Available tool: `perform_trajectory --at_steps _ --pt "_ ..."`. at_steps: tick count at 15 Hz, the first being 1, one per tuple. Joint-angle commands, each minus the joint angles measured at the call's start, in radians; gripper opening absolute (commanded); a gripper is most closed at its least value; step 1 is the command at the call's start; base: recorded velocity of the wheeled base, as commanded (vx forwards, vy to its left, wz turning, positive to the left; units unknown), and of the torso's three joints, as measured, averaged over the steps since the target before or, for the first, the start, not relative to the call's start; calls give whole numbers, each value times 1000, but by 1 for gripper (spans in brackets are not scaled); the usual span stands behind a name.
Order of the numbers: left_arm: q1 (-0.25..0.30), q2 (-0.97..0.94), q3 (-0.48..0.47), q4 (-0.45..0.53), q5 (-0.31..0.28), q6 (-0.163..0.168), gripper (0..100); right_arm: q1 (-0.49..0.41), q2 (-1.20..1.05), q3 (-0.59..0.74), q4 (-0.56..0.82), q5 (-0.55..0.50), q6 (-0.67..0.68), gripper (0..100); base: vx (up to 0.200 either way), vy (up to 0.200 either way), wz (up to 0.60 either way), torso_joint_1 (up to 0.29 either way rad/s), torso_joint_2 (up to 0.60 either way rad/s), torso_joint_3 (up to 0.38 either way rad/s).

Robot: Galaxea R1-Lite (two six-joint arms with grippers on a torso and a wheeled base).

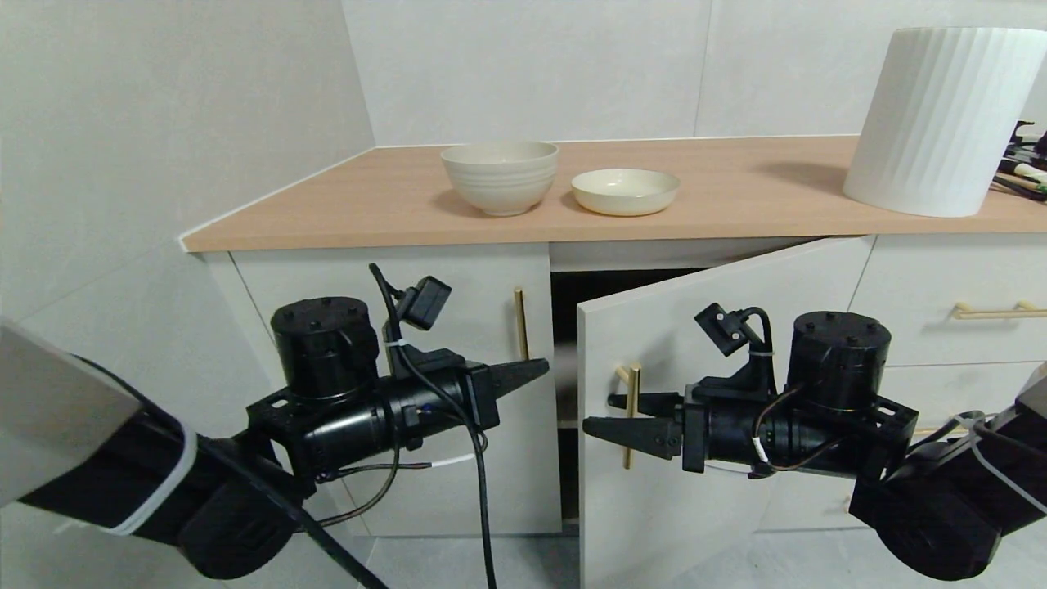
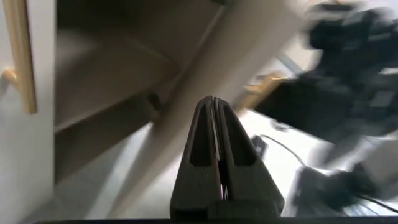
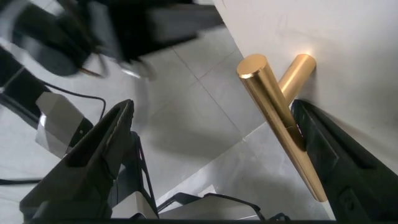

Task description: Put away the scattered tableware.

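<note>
Two pieces of tableware stand on the wooden counter [image 1: 736, 184]: a deep ribbed cream bowl [image 1: 500, 176] and, just right of it, a shallow cream dish [image 1: 626, 191]. Below them the right cabinet door [image 1: 720, 327] hangs partly open. My right gripper [image 1: 603, 414] is open, its fingers either side of that door's gold handle [image 1: 630, 448]. In the right wrist view the handle [image 3: 273, 102] sits between the spread fingers [image 3: 115, 143], close to one of them. My left gripper [image 1: 536, 370] is shut on nothing, in front of the closed left door near the gap; its tip [image 2: 212, 106] faces the cabinet's dark inside.
A tall white ribbed cylinder [image 1: 945, 119] stands on the counter's right end, with utensils behind it. The left door carries a vertical gold handle [image 1: 519, 323]. Drawers with gold handles [image 1: 998, 310] lie to the right. A shelf [image 2: 106, 81] shows inside the cabinet.
</note>
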Motion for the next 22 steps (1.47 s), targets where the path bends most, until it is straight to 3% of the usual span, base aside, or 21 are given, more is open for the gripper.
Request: perform_trajectory --at_steps 1,4,7,9,22 --pt "-11 159 7 -116 56 55 0 0 -2 0 -3 -3 0 100 0 0 0 0 0 0" --pt "-45 208 15 -239 101 156 0 0 3 0 -2 -3 -1 100 0 0 0 0 0 0" --pt "-72 274 2 -336 124 202 0 0 1 3 -2 -5 -5 100 0 0 0 0 0 0" --pt "-101 325 -2 -437 125 202 0 0 8 12 -2 -20 -64 100 0 0 0 0 0 0" --pt "-103 360 -117 -406 154 202 0 -6 -6 43 -2 -48 -127 100 0 0 0 0 0 0"
